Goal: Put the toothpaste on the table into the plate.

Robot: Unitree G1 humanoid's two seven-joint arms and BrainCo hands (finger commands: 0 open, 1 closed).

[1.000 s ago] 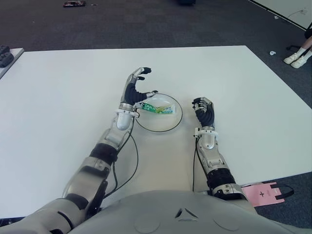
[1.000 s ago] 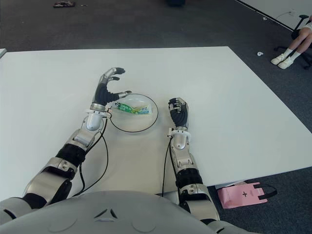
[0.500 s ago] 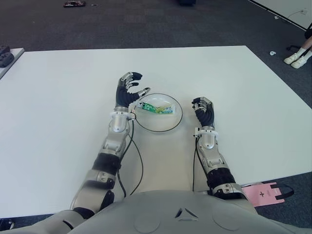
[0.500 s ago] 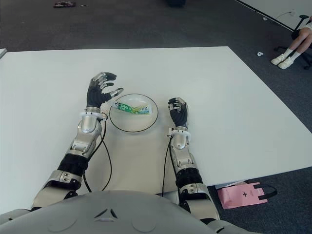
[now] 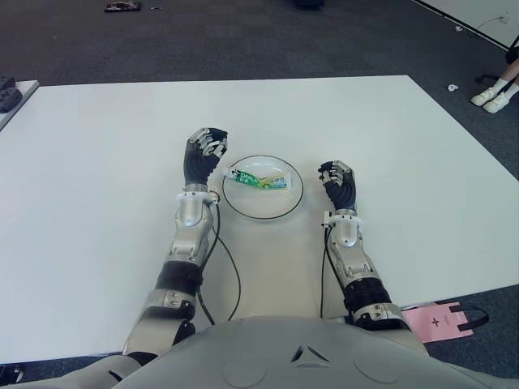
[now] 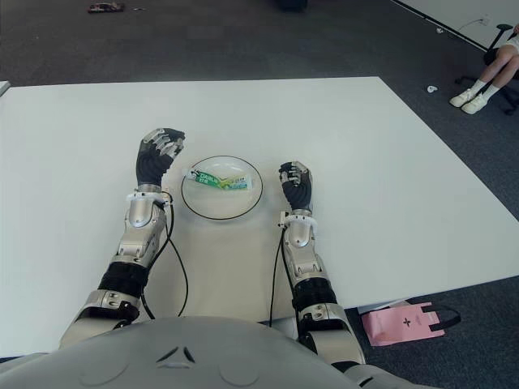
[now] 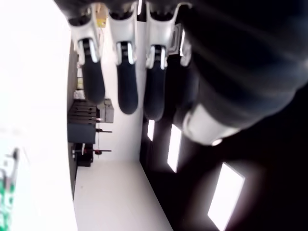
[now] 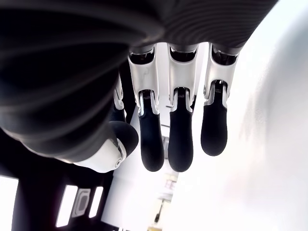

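Fingers (image 7: 120, 91) on the left hand (image 5: 203, 158) are curled in and holding nothing, just left of the plate (image 5: 243, 207). Right hand (image 5: 339, 182) sits curled and empty on the plate's other side. Toothpaste (image 5: 261, 180) lies inside the plate on the white bench (image 5: 97, 162).

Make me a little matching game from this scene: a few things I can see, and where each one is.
Things:
1. toothpaste
2. left hand
3. right hand
4. pink bag

Places:
A. on the floor past the table's near edge
B. beside the plate, on the robot's right
C. lying inside the plate
D. beside the plate, on the robot's left

Pairs: 1-C, 2-D, 3-B, 4-A
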